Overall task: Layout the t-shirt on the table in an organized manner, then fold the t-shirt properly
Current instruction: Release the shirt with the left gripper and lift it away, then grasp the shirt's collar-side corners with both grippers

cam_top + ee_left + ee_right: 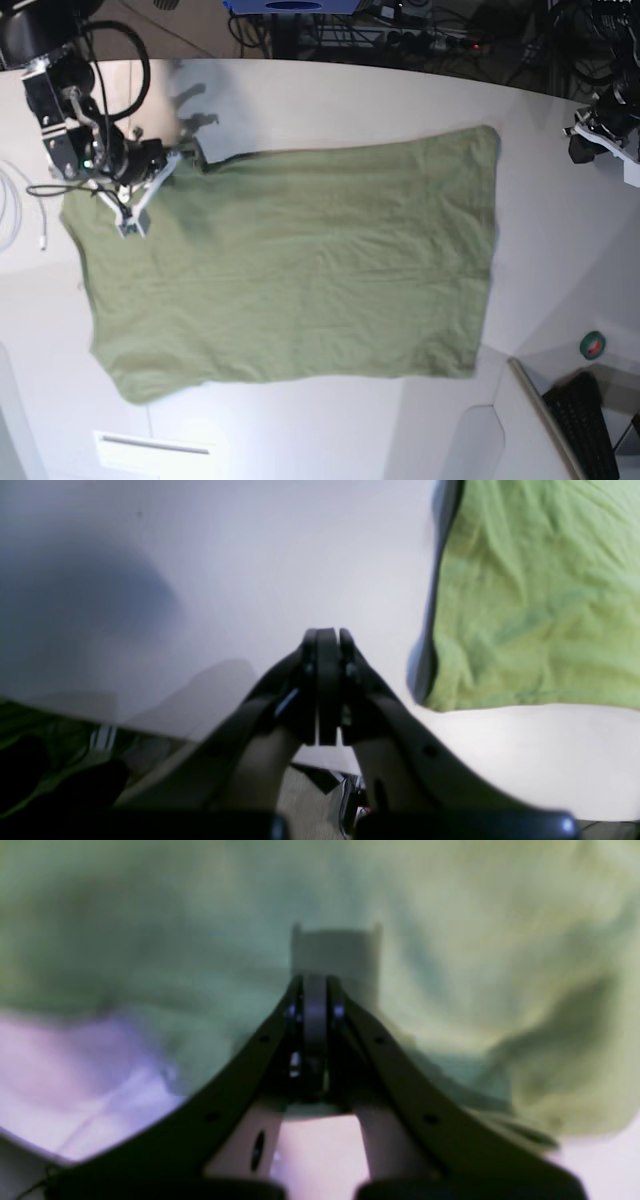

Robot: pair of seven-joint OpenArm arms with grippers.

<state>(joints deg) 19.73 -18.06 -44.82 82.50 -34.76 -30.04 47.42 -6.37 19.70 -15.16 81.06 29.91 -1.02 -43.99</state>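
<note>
Olive t-shirt (290, 270), no legible writing

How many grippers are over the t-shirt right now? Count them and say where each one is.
1. The right gripper hangs shut at the t-shirt's far edge, on the base view's left. The left gripper is shut over bare table, beside the cloth.

Tangled dark cables (420, 35) behind, black keyboard (585, 425), green tape roll (594, 346)
</note>
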